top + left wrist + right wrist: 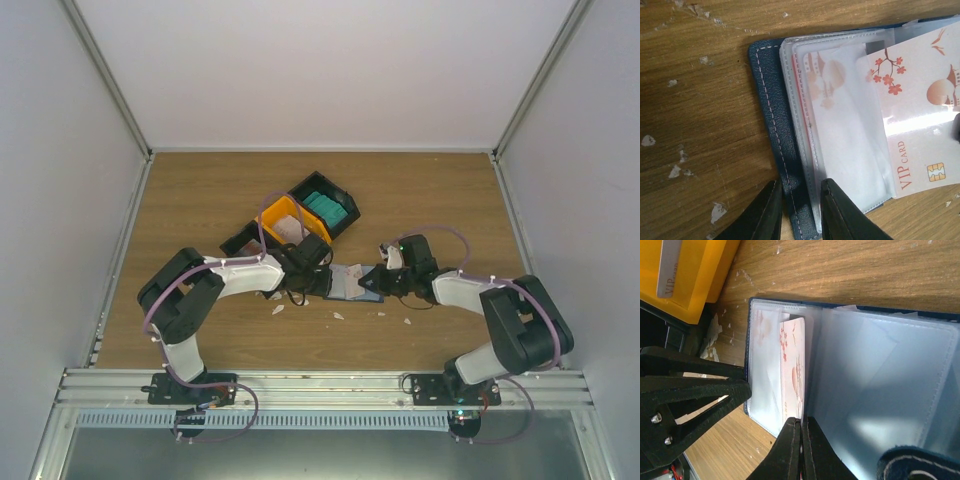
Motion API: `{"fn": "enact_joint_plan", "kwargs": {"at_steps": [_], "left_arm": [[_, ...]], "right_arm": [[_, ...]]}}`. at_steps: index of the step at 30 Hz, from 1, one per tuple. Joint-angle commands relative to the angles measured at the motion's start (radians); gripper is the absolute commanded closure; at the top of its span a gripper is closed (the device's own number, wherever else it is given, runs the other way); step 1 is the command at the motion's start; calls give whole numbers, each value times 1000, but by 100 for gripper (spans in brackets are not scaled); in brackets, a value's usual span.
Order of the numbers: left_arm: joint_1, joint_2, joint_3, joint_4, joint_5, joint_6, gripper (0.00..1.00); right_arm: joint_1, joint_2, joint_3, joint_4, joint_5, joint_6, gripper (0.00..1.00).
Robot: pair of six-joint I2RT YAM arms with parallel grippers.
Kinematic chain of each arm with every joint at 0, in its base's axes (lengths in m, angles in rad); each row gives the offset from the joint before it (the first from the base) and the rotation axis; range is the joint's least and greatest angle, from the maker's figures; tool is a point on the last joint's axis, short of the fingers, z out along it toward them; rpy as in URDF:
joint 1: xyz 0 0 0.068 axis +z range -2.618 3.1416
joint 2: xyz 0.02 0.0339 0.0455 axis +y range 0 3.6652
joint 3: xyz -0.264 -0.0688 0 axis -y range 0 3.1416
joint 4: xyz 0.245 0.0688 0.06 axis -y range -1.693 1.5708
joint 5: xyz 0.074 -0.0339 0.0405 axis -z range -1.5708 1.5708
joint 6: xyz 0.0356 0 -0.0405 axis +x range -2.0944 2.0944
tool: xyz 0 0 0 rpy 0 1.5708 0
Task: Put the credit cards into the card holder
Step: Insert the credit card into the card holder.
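Right gripper point(800, 421) is narrow, its jaws all but together and nipping the near edge of a credit card point(792, 367). The card runs straight out ahead of the fingertips, into the open card holder point(880, 385). Over on the other side, the left gripper point(800, 187) is narrow too, with the holder's stitched navy edge between its parted fingers. The holder lies flat on the wooden table point(200, 200) between the two grippers, just in front of the orange bin point(280, 222).

From above, the wrists cover only part of the holder. In the left wrist view the card is cut off at the right edge. How deep it sits under the cloudy clear sleeves is hard to make out; its inner end seems to be beneath one.

The card is white with red blossoms, a pale orange disc, a gold chip and "VIP CARD" in red. White scraps point(338, 316) lie on the wood nearby.
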Motion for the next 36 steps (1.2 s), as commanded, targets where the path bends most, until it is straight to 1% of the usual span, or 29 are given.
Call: {"fn": "enact_joint_plan", "kwargs": {"at_steps": [1,10,12,20,29,36], "left_arm": [[-16,42,0,9,-21,0,75],[-21,48,-2,11,-15,4,77],[-21,50,-2,10,-14,2,78],[-22,51,-7,14,-14,0,82],[-27,51,-11,15,-11,-3,84],[-29,53,-10,19,-5,-11,85]], "right_arm": [[-7,45,-29,26,21,16,99],[20,99,-26,83,6,46,99],[29,108,-26,93,7,57,99],[86,144,-29,153,15,137,99],[130,159,-48,201,65,244,99],[166,117,-88,206,126,334,100]]}}
